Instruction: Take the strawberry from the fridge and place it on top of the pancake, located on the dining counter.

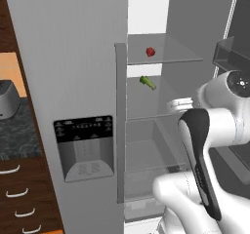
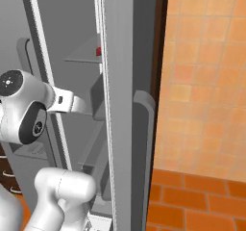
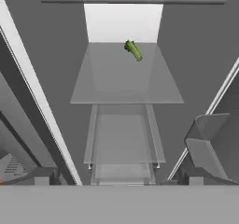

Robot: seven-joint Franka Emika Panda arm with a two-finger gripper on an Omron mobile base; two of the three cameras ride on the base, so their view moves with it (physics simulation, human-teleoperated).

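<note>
A: There's the strawberry (image 1: 151, 51), a small red rounded lump on an upper glass shelf (image 1: 166, 57) of the open fridge (image 1: 73, 82), one shelf above the green vegetable (image 1: 148, 82).

B: And the risk here?

A: I'd say grabbing the wrong item: from the hand's view the vegetable sits dead ahead, while the strawberry only peeks in at the top edge. It's tiny too, so it could roll deeper if nudged.

B: Jaws?

A: Spread fully wide, holding nothing, short of both shelves.
</note>
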